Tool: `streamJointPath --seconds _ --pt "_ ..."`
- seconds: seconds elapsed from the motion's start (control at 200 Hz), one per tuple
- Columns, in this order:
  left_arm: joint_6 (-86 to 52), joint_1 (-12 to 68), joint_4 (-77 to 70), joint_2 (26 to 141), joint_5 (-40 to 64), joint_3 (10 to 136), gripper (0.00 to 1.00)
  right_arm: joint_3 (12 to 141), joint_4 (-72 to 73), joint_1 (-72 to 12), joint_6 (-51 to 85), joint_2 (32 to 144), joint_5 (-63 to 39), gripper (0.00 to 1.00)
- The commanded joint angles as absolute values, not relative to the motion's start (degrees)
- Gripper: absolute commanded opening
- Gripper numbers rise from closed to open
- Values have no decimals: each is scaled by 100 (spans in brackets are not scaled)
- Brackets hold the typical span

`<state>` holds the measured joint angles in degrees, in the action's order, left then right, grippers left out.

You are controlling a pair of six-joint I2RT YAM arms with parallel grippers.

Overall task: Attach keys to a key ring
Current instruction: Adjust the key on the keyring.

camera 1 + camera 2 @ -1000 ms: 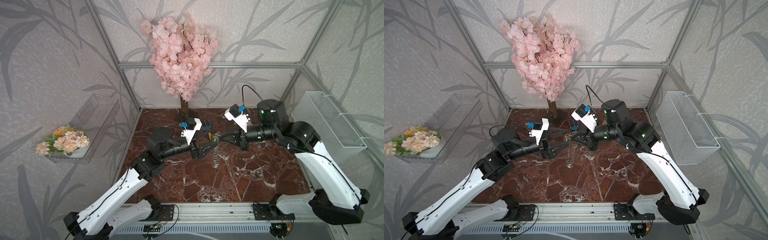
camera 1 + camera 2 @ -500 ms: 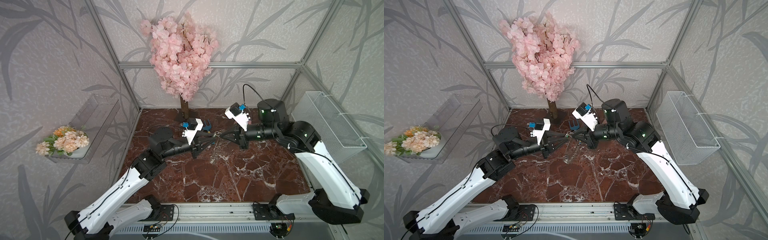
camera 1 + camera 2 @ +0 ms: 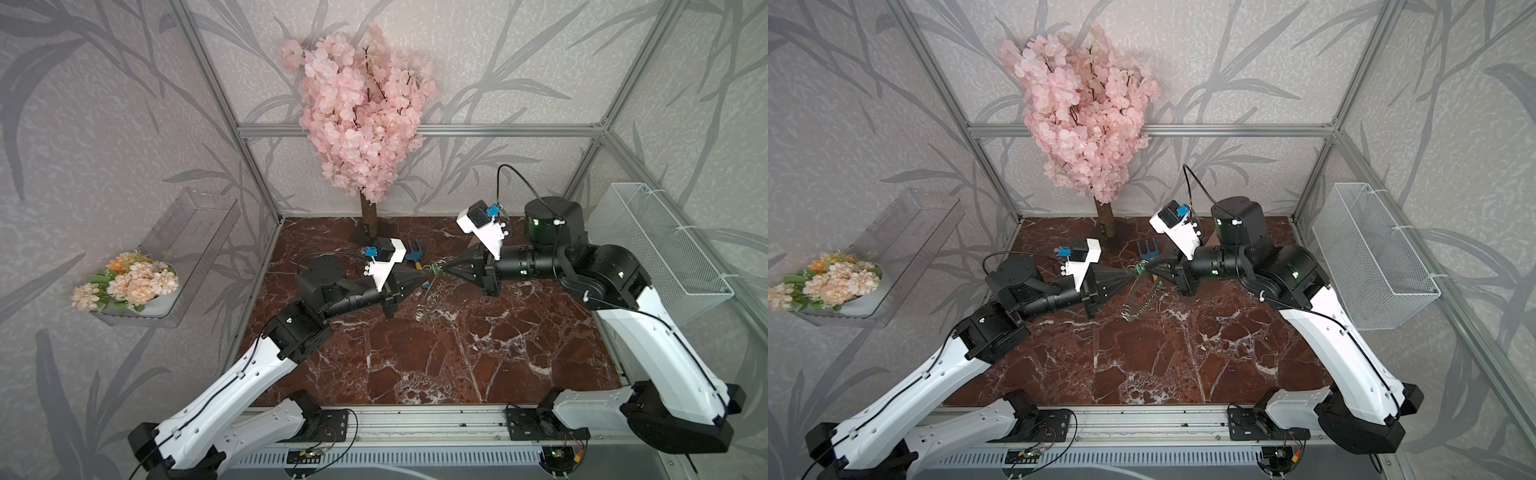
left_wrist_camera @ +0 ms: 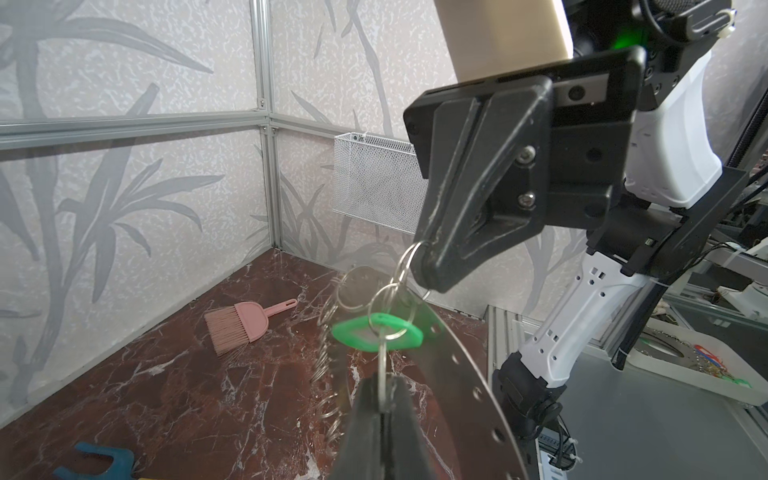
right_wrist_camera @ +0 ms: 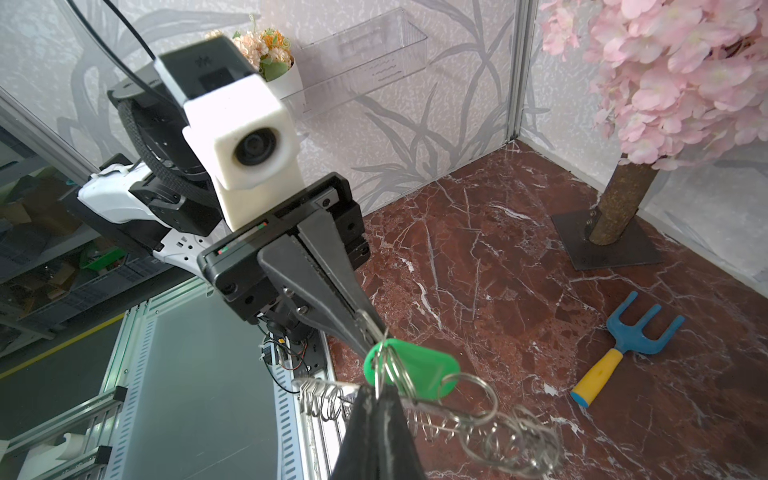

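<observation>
Both arms meet tip to tip above the far middle of the desk (image 3: 457, 353); the left gripper (image 3: 427, 275) reaches in from the left and the right gripper (image 3: 444, 270) from the right. The key (image 3: 435, 271) hangs between them, lifted off the marble. Of the key only the green tag (image 4: 376, 334) shows clearly; its metal blade I cannot make out.

In the left wrist view the left jaws are pressed together on a thin split ring seen edge-on; that ring runs up through the eye of the tag. The right jaws are likewise pressed together, pinching one of the small rings at the rim of the key ring (image 4: 455, 380).

The key ring is a flat grey disc with holes along its edge; it hangs tilted below the two tips, its fringe of rings trailing down towards the desk. Whether the lowest rings touch the marble I cannot tell.

A blue-and-yellow toy fork (image 3: 415, 254) lies flat on the desk just beyond the grippers; a pink brush (image 4: 237, 328) lies near the far wall.
</observation>
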<state>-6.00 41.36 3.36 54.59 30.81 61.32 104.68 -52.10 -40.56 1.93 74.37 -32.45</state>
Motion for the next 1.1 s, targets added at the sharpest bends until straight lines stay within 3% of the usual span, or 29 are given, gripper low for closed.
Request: streamJointPath --seconds 0.0,0.325,0.435,0.55,0.62,0.72,0.9,1.095 --pt "-458 4105 562 5493 2613 5989 0 10446 -4733 -3982 323 7172 -3551 0" --pt "-442 4104 528 5497 2375 5829 0 10381 -4677 -3947 366 7178 -3573 0" --pt "-417 4104 519 5389 2112 5788 7 10414 -4889 -3946 278 7266 -3375 0" --pt "-414 4113 483 5261 1875 5705 27 10320 -4885 -3946 281 7291 -3309 0" --pt "-396 4106 505 5209 1787 5678 54 10284 -4887 -3944 281 7311 -3266 0" --pt "-395 4105 558 5153 1654 5682 70 10257 -4878 -3946 272 7334 -3235 0" --pt "-321 4096 746 4975 1220 5722 81 10296 -5024 -3946 229 7472 -2936 0" --pt "-276 4088 760 4626 537 5563 85 10099 -5082 -3948 271 7637 -2788 0"
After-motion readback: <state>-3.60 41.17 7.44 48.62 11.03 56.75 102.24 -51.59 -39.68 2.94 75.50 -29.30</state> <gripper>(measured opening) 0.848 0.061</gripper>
